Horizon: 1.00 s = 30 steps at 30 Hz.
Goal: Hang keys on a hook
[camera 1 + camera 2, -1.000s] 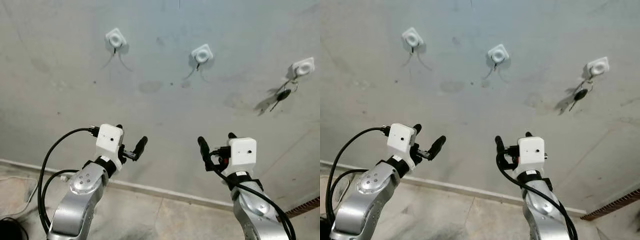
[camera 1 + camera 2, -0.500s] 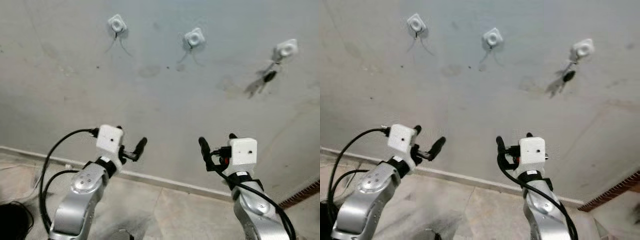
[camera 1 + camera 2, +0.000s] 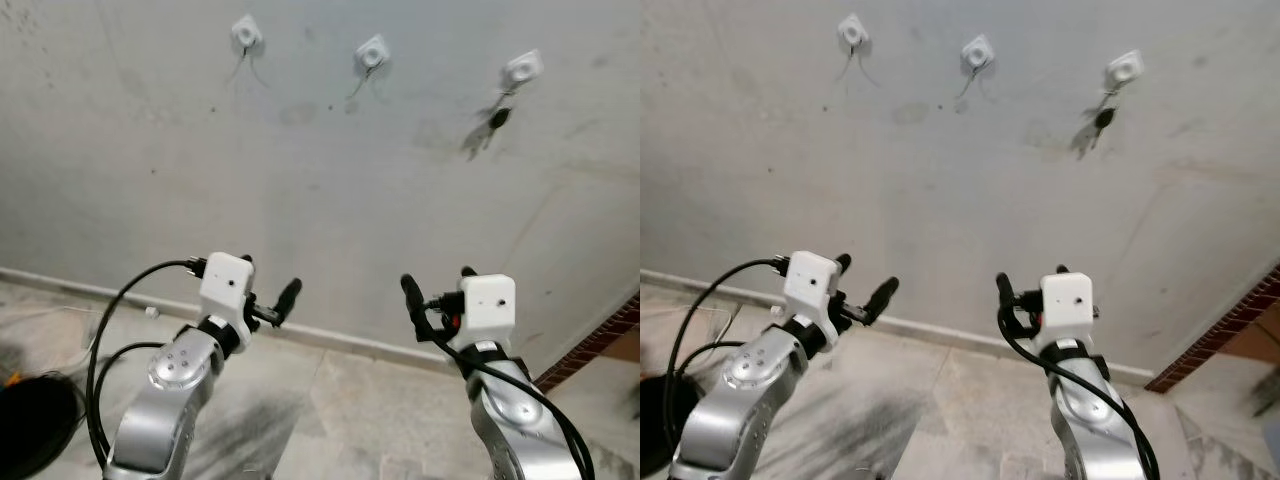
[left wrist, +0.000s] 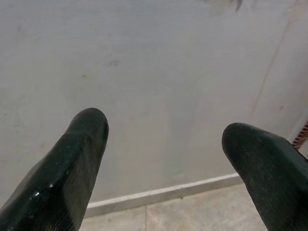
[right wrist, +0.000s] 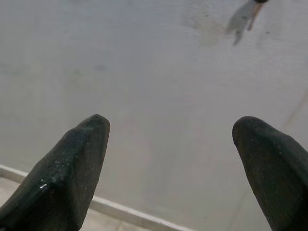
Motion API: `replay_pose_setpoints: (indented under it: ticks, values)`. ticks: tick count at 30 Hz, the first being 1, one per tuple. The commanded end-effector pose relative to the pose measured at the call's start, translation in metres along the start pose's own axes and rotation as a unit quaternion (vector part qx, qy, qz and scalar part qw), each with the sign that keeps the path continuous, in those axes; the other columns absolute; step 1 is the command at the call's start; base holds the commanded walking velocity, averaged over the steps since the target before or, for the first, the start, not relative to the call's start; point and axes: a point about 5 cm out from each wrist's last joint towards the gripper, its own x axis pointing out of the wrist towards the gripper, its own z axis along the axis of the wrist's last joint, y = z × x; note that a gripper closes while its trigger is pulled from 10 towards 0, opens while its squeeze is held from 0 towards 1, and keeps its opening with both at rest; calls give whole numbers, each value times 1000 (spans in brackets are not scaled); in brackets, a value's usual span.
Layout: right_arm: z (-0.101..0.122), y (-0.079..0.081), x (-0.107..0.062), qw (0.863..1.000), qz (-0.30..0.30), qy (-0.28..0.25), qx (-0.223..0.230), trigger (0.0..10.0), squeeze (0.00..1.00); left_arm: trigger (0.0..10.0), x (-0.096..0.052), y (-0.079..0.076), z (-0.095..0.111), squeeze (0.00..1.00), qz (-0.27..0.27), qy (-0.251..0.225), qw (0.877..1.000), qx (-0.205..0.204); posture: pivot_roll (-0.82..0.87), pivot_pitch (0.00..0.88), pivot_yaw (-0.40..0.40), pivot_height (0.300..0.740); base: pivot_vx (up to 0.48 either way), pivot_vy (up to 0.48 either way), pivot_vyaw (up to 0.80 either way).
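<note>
Two head cameras, side by side, look forward and slightly down at a grey wall (image 3: 320,180) from well back, sharing nearly the same scene. Each wrist camera looks along its own claw's fingers toward that wall and its baseboard (image 4: 159,193).

I see bare grey plaster wall (image 3: 300,190) ahead of both arms. Three white square hooks (image 3: 372,53) sit high on it; the rightmost already carries dark keys (image 3: 497,117), the other two hang bare.
</note>
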Motion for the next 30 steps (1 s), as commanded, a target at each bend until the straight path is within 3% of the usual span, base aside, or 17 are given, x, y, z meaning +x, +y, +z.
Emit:
replay_pose_setpoints:
  ticks: [1, 30]
  values:
    - [4, 4, 1, 1000, 5, -8, 1, 10000, 0, 10000, -2, 4, -1, 0, 6, 4, 1000, 4, 116, 16, -59, 740, -319, 0, 0]
    - [6, 2, 4, 1000, 0, -16, 6, 10000, 0, 10000, 2, 1, 0, 0, -3, 1, 1000, 4, 107, 20, -54, 740, -316, 0, 0]
